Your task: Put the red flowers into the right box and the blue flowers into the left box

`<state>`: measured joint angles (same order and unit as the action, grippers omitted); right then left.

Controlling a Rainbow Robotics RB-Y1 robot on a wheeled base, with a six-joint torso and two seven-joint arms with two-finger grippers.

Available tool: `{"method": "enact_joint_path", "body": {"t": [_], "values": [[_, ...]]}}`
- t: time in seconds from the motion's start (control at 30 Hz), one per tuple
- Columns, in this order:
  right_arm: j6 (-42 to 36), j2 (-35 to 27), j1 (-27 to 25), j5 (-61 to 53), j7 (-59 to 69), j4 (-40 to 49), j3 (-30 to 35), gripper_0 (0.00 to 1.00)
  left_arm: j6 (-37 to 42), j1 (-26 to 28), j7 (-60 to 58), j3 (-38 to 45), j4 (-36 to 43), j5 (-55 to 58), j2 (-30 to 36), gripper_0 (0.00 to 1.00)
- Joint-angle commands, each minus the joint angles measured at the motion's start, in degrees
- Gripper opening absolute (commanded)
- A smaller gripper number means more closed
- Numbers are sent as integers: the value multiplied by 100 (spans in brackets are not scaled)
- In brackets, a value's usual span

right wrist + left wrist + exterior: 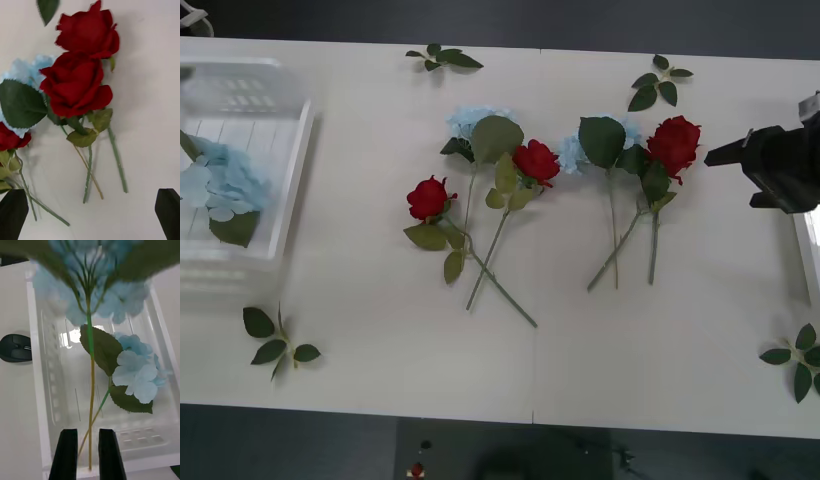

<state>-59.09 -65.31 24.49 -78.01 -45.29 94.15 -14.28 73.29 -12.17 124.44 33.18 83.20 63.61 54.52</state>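
White table (380,370), near strip bare | left box (295,170) at left edge | left gripper (88,450) releasing blue flower (97,296) stem above it | right gripper (92,213) spread, right edge, beside red flowers (673,143) | right box (810,250) at right edge

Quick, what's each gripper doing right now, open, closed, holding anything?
Left gripper: opening, letting go of a blue flower's stem, above the left box.
Right gripper: open, holding nothing, over the red flowers.
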Motion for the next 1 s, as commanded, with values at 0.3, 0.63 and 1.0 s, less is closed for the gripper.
{"method": "enact_joint_path", "body": {"t": [0.3, 0.63, 1.0], "values": [[-41, -210, 214, 752, 319, -354, -14, 100, 643, -128, -351, 39, 144, 1004, 146, 100], [38, 317, 231, 2211, 328, -362, -286, 100, 1003, -1279, -535, -1156, 144, 1787, -188, 100], [38, 1390, 636, 3169, 372, -1347, -313, 100, 951, -2307, -1564, -2044, 144, 11, -1480, 100]]}}
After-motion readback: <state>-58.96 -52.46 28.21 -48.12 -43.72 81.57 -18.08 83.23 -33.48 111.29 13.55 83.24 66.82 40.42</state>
